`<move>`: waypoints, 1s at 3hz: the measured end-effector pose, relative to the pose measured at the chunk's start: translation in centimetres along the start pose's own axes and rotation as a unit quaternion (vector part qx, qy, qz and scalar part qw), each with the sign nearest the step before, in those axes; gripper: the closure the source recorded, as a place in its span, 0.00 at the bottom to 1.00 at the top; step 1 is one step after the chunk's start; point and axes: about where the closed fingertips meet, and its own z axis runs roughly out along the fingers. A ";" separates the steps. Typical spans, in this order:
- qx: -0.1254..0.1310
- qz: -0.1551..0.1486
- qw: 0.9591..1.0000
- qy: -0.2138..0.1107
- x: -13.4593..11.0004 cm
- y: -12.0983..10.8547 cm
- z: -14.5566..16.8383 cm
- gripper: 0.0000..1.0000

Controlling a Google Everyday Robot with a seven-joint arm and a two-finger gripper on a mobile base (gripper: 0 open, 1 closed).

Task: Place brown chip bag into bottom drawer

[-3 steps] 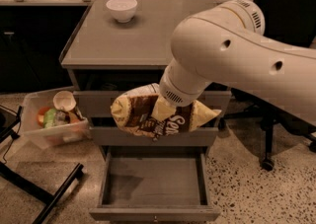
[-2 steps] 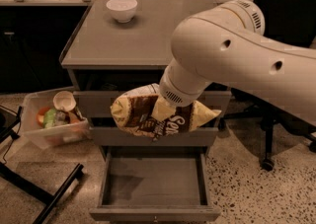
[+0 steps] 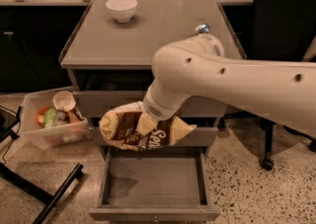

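Note:
The brown chip bag [image 3: 123, 128], crumpled with white script, hangs in the air in front of the middle drawer, just above the back edge of the open bottom drawer [image 3: 153, 183]. My gripper [image 3: 144, 123] sits at the end of the big white arm and is shut on the bag's upper middle; the wrist and the bag hide most of the fingers. The drawer is pulled out toward the camera and its grey tray is bare.
A white bowl [image 3: 121, 8] and a small crushed can [image 3: 202, 28] stand on the cabinet top. A clear bin [image 3: 54, 119] with food items sits at the left. A black chair [image 3: 281, 35] stands right; black stand legs [image 3: 44, 193] lie at the lower left.
The arm has swung lower and the bag has moved a little down and left, closer to the open drawer. The can on the top has come into view.

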 end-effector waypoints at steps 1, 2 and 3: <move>-0.039 0.021 0.999 0.007 0.3 2.9 8.7 1.00; -0.053 0.044 0.997 0.030 1.3 5.4 17.6 1.00; -0.047 0.078 0.996 0.007 -0.1 5.3 19.1 1.00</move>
